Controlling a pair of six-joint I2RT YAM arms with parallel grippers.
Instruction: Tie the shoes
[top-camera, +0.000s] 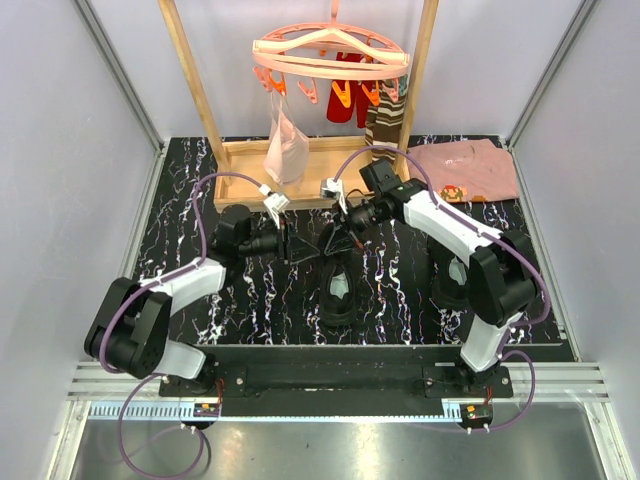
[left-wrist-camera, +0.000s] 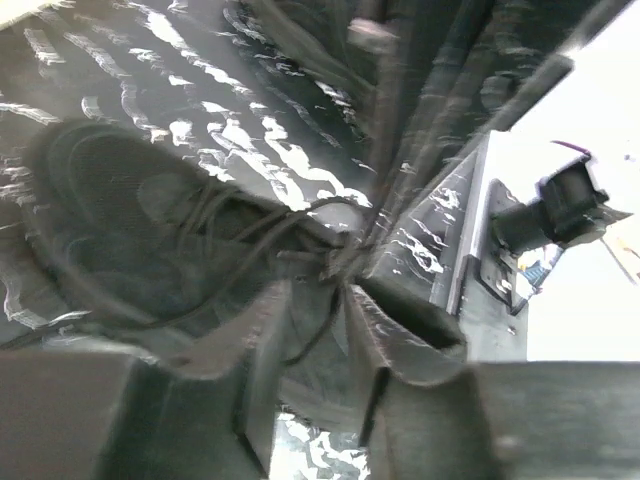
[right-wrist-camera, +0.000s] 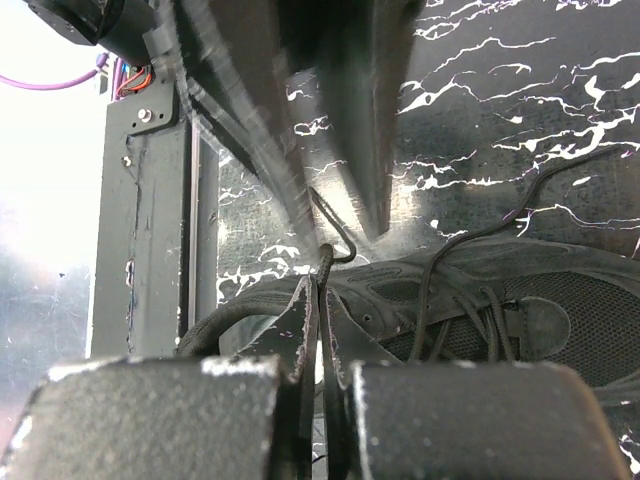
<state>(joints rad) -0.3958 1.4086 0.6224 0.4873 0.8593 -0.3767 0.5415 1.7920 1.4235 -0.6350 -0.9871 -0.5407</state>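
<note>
One black shoe (top-camera: 338, 292) lies in the middle of the black marbled table, heel toward the arm bases. The other shoe (top-camera: 448, 280) stands to its right, partly hidden by the right arm. Both grippers meet just above the middle shoe's far end. My right gripper (right-wrist-camera: 322, 285) is shut on a thin black lace (right-wrist-camera: 325, 262) that rises from the shoe (right-wrist-camera: 520, 320); it also shows in the top view (top-camera: 340, 240). My left gripper (left-wrist-camera: 318, 290) is open with a lace strand hanging loosely in the gap, above the shoe (left-wrist-camera: 130, 220); it also shows in the top view (top-camera: 300, 246).
A wooden rack (top-camera: 190, 80) with a pink clip hanger (top-camera: 330, 55) stands at the back, holding a pale cloth (top-camera: 285, 140) and a striped sock (top-camera: 385, 115). A pink folded shirt (top-camera: 465, 168) lies at the back right. Enclosure walls stand on both sides.
</note>
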